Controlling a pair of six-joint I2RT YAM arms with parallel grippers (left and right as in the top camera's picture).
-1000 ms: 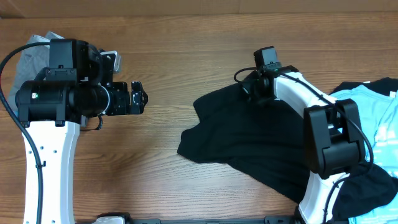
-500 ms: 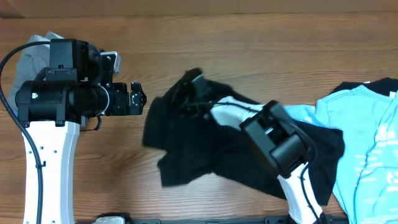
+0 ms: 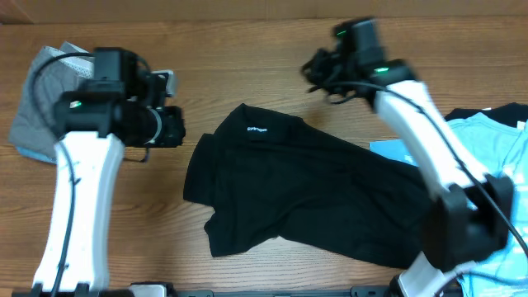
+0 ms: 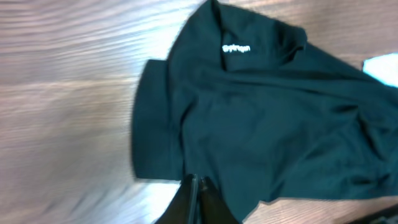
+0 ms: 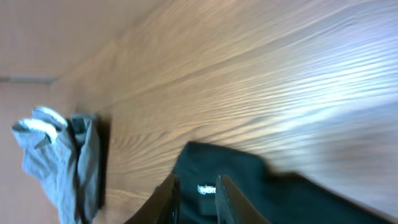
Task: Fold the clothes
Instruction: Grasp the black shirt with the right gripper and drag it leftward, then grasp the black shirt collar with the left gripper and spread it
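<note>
Black T-shirt (image 3: 305, 190) lies rumpled in the middle of the worktop (image 3: 247, 49), its white neck print (image 3: 257, 129) facing up toward the far edge. One sleeve bunches toward the left edge and the hem trails to the near right corner. Nothing grips it. A light blue T-shirt (image 3: 499, 140) lies at the right edge, partly under the black one, and grey shorts (image 3: 33, 95) sit folded in the far left corner.

The left fingers (image 4: 190, 200) are pressed together on nothing, just beside the shirt's left sleeve. The right fingers (image 5: 169, 198) stand a little apart and empty, raised above the shirt's collar end near the far edge.

By my reading, the step in hand is laying the shirt out, and no fold has been started. The next move calls for flattening. Each arm would need a corner or shoulder seam, the left fingers opening first. The cloth then wants pulling taut and clear of the blue shirt.
</note>
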